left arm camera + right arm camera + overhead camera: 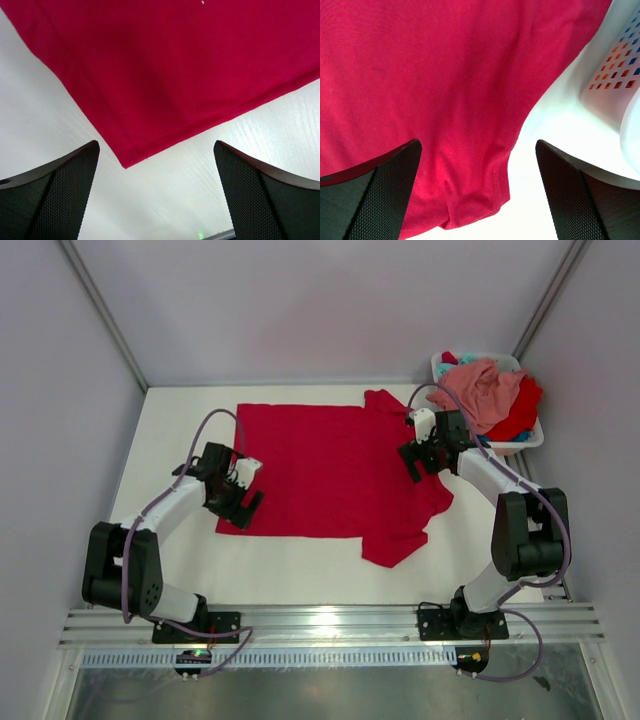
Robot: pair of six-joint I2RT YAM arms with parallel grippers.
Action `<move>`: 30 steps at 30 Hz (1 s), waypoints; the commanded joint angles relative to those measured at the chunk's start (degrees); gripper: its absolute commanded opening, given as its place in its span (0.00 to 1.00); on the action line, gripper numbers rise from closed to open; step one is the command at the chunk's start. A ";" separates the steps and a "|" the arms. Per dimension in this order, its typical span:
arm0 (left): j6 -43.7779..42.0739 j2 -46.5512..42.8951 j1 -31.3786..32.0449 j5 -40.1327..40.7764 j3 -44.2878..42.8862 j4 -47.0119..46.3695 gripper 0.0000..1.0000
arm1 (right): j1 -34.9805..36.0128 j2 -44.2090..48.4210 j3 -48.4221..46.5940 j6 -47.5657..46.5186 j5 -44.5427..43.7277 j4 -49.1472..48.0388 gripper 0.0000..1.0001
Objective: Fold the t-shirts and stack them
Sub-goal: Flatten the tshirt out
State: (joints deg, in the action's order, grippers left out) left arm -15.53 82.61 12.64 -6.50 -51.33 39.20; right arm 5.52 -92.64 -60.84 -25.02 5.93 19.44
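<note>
Red t-shirt (330, 470) lies flat on the table (300, 570), long axis running left to right: hem left, sleeves right. Left gripper (156, 150) gapes wide and holds nothing; the hem's near-left corner sits just ahead, between its fingers. Right gripper (477, 145) is likewise spread and empty, over the sleeve end (white basket (525, 440) just beyond). Each arm is nearest its own end.

In the basket (528, 443) at 2 o'clock, the teal t-shirt (466, 364) is mostly hidden under the pink t-shirt (485, 390). The left wrist view cuts off the red t-shirt (175, 65) at 12 o'clock.
</note>
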 commanded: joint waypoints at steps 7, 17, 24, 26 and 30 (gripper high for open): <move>-6.00 3.17 -0.08 -7.55 1.67 -5.01 0.98 | 0.28 1.15 -0.42 1.28 0.57 -0.37 0.99; -7.50 2.82 -0.08 -10.81 2.64 -8.88 0.98 | 0.19 0.71 -0.07 1.29 0.66 -0.72 0.99; -8.64 4.14 -0.08 -8.62 3.96 -6.59 0.98 | 0.28 0.79 -0.07 1.02 0.48 -0.90 0.99; -8.73 4.14 -0.08 -8.79 3.87 -5.45 0.98 | 0.28 0.71 -0.59 0.93 0.66 -0.72 0.99; -9.43 4.66 -0.08 -9.14 2.73 -3.43 0.98 | 0.28 0.88 -1.21 0.84 1.01 -0.19 0.99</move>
State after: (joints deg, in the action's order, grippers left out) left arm -23.35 86.63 12.64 -15.03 -47.51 34.00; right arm 5.52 -92.62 -60.80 -24.43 6.02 19.77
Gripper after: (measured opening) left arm 0.982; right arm 0.993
